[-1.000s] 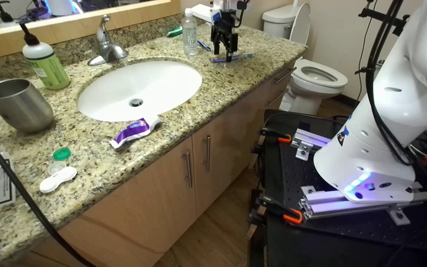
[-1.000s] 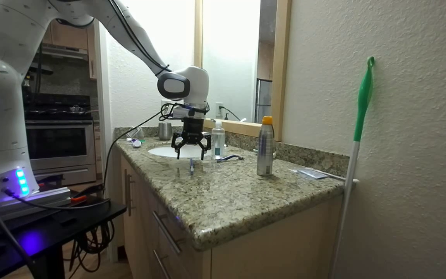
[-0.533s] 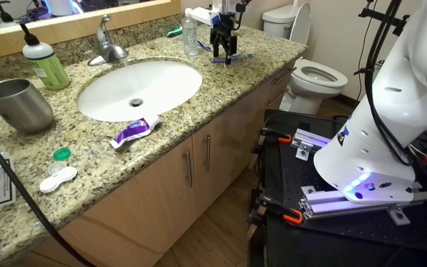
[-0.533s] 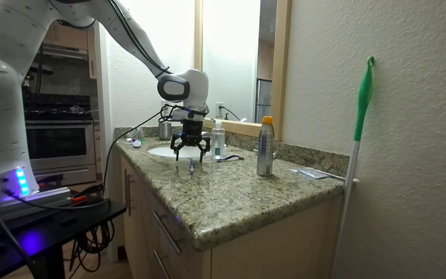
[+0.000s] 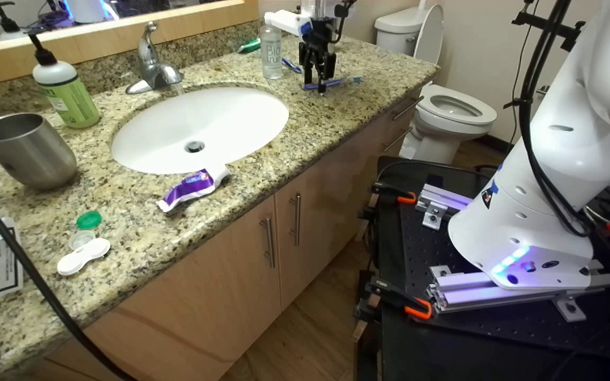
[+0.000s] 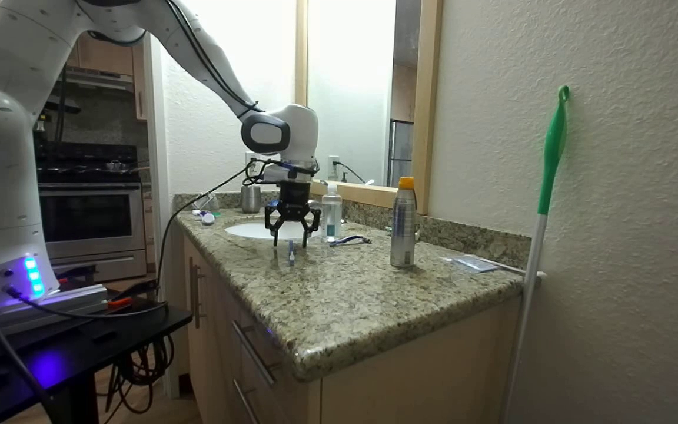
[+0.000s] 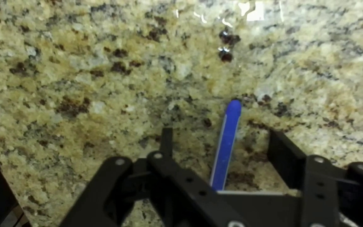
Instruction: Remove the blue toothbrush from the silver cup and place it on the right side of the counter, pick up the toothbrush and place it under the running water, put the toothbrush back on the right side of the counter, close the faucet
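The blue toothbrush [image 7: 225,148] lies flat on the speckled counter [image 6: 362,306], to the right of the sink in an exterior view. My gripper [image 7: 221,134] points down over its handle, with one finger on each side and bare granite showing between handle and fingers. The jaws are partly narrowed but apart, and nothing is gripped. In an exterior view the toothbrush [image 5: 337,82] sticks out past the gripper [image 5: 315,84], its head to the right. The silver cup [image 5: 40,159] stands at the left end of the counter. Below the spout of the faucet [image 5: 159,74] a faint stream of water shows.
A clear bottle [image 5: 271,53] and a blue razor [image 6: 351,240] are close beside the gripper. Toward the mirror stands a spray bottle with an orange cap [image 6: 402,229]. The white sink [image 5: 204,119], a purple-and-white tube [image 5: 194,188] and a green soap bottle [image 5: 69,95] lie farther left.
Over the last second my gripper has come down slightly around the toothbrush handle. Its fingers have drawn somewhat closer together. The toothbrush has not moved.
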`<control>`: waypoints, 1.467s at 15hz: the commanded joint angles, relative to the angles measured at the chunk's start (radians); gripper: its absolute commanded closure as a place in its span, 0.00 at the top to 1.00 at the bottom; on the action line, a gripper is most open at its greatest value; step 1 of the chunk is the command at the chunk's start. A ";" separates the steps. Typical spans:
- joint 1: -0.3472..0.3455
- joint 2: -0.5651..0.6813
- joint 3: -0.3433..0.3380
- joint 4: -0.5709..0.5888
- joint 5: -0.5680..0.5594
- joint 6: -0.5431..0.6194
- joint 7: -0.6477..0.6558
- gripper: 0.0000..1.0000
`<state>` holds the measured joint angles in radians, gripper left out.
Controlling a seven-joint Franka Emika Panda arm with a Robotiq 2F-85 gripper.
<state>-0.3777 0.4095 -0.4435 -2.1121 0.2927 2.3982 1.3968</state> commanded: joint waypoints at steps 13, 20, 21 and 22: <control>-0.030 -0.032 0.030 0.014 0.032 -0.021 -0.075 0.03; 0.045 -0.335 0.050 -0.134 -0.051 -0.104 -0.295 0.03; 0.054 -0.382 0.057 -0.156 -0.062 -0.137 -0.318 0.03; 0.062 -0.433 0.067 -0.180 -0.074 -0.173 -0.339 0.03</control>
<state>-0.3295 0.1401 -0.3986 -2.1871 0.2510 2.2971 1.1318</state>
